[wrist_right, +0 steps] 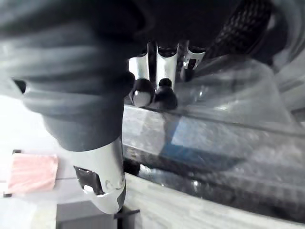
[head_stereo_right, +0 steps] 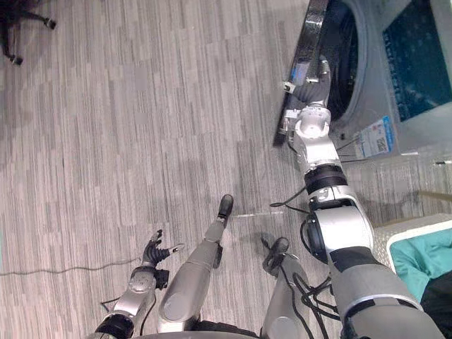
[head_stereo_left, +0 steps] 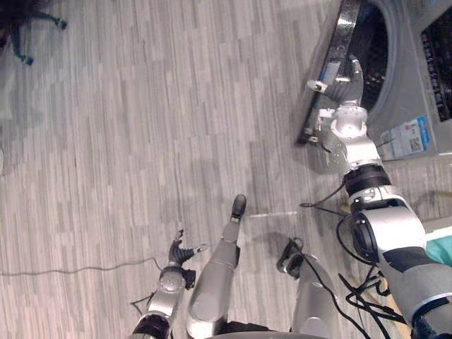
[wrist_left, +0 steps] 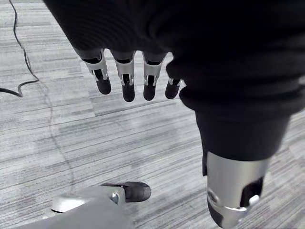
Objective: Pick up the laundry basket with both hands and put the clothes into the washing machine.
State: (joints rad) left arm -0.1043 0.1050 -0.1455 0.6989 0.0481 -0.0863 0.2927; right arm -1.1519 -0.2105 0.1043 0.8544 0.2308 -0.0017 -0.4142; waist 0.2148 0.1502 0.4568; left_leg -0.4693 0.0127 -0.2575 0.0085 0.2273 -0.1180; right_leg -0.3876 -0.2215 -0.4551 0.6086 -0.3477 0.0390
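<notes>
Grey wood-plank floor (head_stereo_left: 141, 141) across the whole scene.

Far left: black office-chair base with teal castors (head_stereo_left: 21, 32), well apart from the work.

Near left: left hand (head_stereo_left: 181, 252) low over bare floor, fingers (wrist_left: 126, 83) loosely straight, nothing held.

Far right: right hand (head_stereo_left: 347, 79) up against chrome-rimmed round glass door (head_stereo_left: 344, 28) of grey front-loading washing machine (head_stereo_left: 417, 70). Door partly open, dark drum mouth (head_stereo_left: 378, 49) exposed. Fingertips (wrist_right: 152, 95) resting on the door edge, fairly straight, apparently wrapped round nothing.

Near right: white laundry basket (head_stereo_right: 413, 227), cut off by the frame edge, with teal clothes (head_stereo_right: 424, 258) inside. Touched by neither hand, well apart from the left one.

Handling, judged:
- Basket probably light, with thin plastic walls and some flex.
- Load soft and shapeless, prone to spilling if tipped.
- Best taken at the rim on two opposite sides, one hand each, and kept level.
- Handles not visible, so grip points unconfirmed.
</notes>
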